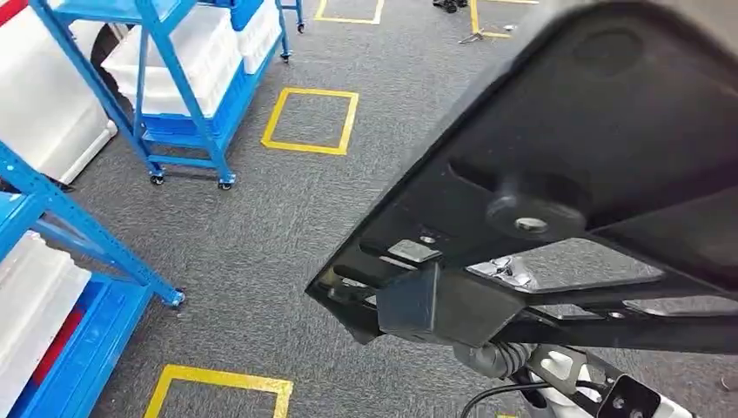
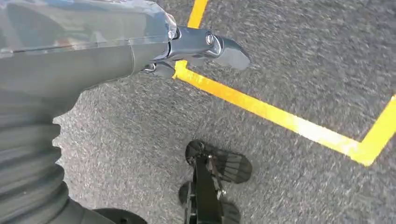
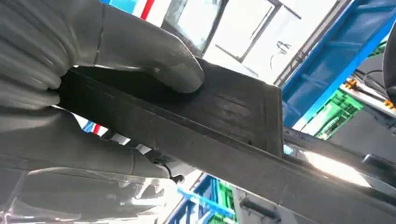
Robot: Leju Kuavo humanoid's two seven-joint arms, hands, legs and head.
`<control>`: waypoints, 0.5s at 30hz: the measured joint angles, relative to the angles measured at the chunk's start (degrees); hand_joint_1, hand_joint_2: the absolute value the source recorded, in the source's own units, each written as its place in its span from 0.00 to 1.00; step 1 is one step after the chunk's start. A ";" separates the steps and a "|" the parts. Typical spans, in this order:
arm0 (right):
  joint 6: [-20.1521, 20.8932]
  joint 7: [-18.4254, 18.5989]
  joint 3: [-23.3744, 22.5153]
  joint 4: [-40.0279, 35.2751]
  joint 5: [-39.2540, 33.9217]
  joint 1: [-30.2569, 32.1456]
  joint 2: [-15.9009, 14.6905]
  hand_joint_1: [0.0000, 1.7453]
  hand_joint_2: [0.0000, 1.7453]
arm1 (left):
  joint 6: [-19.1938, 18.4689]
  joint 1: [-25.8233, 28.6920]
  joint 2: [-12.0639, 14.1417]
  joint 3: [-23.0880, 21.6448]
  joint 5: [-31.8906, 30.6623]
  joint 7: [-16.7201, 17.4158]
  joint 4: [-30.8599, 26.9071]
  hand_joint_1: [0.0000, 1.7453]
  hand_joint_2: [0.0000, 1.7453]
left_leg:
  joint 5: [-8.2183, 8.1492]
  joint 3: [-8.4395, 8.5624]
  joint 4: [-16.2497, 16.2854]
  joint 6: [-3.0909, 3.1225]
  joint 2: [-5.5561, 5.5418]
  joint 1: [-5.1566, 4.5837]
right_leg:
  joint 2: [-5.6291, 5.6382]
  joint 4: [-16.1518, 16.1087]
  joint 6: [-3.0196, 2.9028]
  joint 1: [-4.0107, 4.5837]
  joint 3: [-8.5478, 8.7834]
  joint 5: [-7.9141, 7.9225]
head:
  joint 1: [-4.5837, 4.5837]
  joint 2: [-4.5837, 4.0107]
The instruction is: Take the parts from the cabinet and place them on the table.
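thumb and fingers of our right hand (image 3: 93,98) pinch the big flat black plastic part (image 1: 557,200) at its edge; it looks stiff, wide and tippy. left hand (image 2: 140,51): open, holding nothing.

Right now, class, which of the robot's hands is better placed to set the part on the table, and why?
The right hand: it already grips the black part. The left hand hangs over the carpet, holding nothing.
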 joint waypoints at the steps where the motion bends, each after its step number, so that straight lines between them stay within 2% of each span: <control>1: 0.39 0.00 0.04 0.15 -0.42 -0.03 -0.09 0.98 1.00 | 0.20 0.03 -0.09 0.00 -0.02 0.13 0.00 0.00 1.00 | -0.20 -0.02 0.19 -0.39 0.38 -0.22 | 1.09 -0.10 -0.53 0.13 -0.13 0.46 | -0.02 0.00; 2: 0.59 0.00 0.04 0.28 -0.85 -0.10 -0.30 0.98 1.00 | 0.48 0.01 -0.13 0.02 0.00 0.21 0.00 0.00 1.00 | -0.28 0.08 0.16 -0.63 0.90 -0.22 | 1.62 -0.04 -0.67 0.19 -0.27 0.45 | -0.02 0.00; 4: 1.20 0.00 0.04 0.61 -1.71 -0.19 -0.57 0.98 1.00 | 1.03 -0.15 -0.24 0.04 0.42 0.70 0.00 0.00 1.00 | -0.35 0.37 0.04 -1.32 1.97 -0.07 | 2.76 -0.30 -1.38 0.41 -0.34 0.64 | -0.02 0.00; 5: 1.68 0.00 0.02 0.72 -2.14 -0.22 -0.63 0.98 1.00 | 1.18 -0.24 -0.26 0.09 0.81 1.07 0.00 0.00 1.00 | -0.86 0.19 0.39 -1.77 1.13 0.24 | 3.19 -0.63 -1.84 -0.01 -0.08 0.94 | -0.02 0.00; 6: 2.12 0.00 0.00 0.85 -2.67 -0.33 -0.68 0.98 1.00 | 1.38 -0.24 -0.42 0.20 1.14 1.44 0.02 0.00 1.00 | -2.16 -0.30 2.02 -1.95 -1.09 0.36 | 3.56 -0.68 -2.02 -0.01 -0.09 1.01 | -0.02 0.00; 7: 2.58 0.00 0.00 1.05 -2.95 -0.28 -0.66 0.98 1.00 | 1.62 -0.17 -0.59 0.35 1.38 1.82 0.00 0.00 1.00 | -4.67 -2.19 6.19 -2.03 -2.55 0.45 | 3.93 -0.67 -2.41 0.00 -0.14 1.06 | -0.02 0.00; 8: 2.88 0.00 0.00 1.27 -3.04 -0.13 -0.68 0.98 1.00 | 1.90 -0.04 -0.66 0.52 1.62 1.99 0.00 0.00 1.00 | -7.07 -4.55 11.19 -2.13 -3.06 0.45 | 4.54 -0.67 -2.54 0.10 -0.17 1.08 | -0.02 0.00; 9: 2.99 0.00 -0.02 1.44 -3.01 0.11 -0.68 0.98 1.00 | 1.99 0.18 -0.79 0.59 1.77 1.95 0.02 0.00 1.00 | -8.76 -6.81 15.88 -2.18 -3.27 0.44 | 5.21 -0.64 -2.58 0.23 -0.20 1.07 | -0.02 0.00; 10: 3.14 0.00 -0.04 1.59 -2.97 0.41 -0.68 0.98 1.00 | 2.03 0.31 -0.96 0.68 2.03 1.86 0.02 0.00 1.00 | -9.20 -8.18 18.52 -2.12 -3.29 0.44 | 5.81 -0.62 -2.60 0.30 -0.20 1.08 | -0.02 0.00; 11: 3.41 0.00 -0.11 1.79 -2.84 0.70 -0.70 0.98 1.00 | 2.05 0.35 -1.09 0.96 2.19 1.64 0.02 0.00 1.00 | -8.28 -8.28 18.39 -1.99 -3.30 0.44 | 6.46 -0.60 -2.60 0.36 -0.14 1.08 | -0.02 0.00; 12: 3.52 0.00 -0.24 1.92 -2.82 0.87 -0.72 0.98 1.00 | 2.05 0.33 -1.25 1.20 2.21 1.46 0.02 0.00 1.00 | -6.09 -7.10 15.53 -1.78 -3.35 0.44 | 7.13 -0.55 -2.59 0.38 -0.10 1.08 | -0.02 0.00; 13: 3.63 0.00 -0.35 1.99 -2.82 1.00 -0.72 0.98 1.00 | 2.05 0.28 -1.38 1.40 2.23 1.44 0.02 0.00 1.00 | -3.10 -4.70 10.24 -1.49 -3.64 0.44 | 7.94 -0.48 -2.56 0.38 -0.01 1.08 | -0.02 0.00; 14: 3.85 0.00 -0.61 1.99 -2.84 1.31 -0.74 0.98 1.00 | 2.19 0.26 -1.51 1.46 2.30 1.44 0.02 0.00 1.00 | -0.58 -2.21 4.97 -1.17 -4.78 0.44 | 8.54 -0.45 -2.51 0.36 0.09 1.07 | -0.02 0.00; 15: 4.18 0.00 -0.90 1.99 -2.84 1.88 -0.74 0.98 1.00 | 2.34 0.28 -1.55 1.49 2.34 1.44 0.02 0.00 1.00 | -0.08 -0.65 1.17 -0.79 -8.16 0.48 | 8.88 -0.48 -2.35 0.16 0.00 1.11 | -0.02 0.00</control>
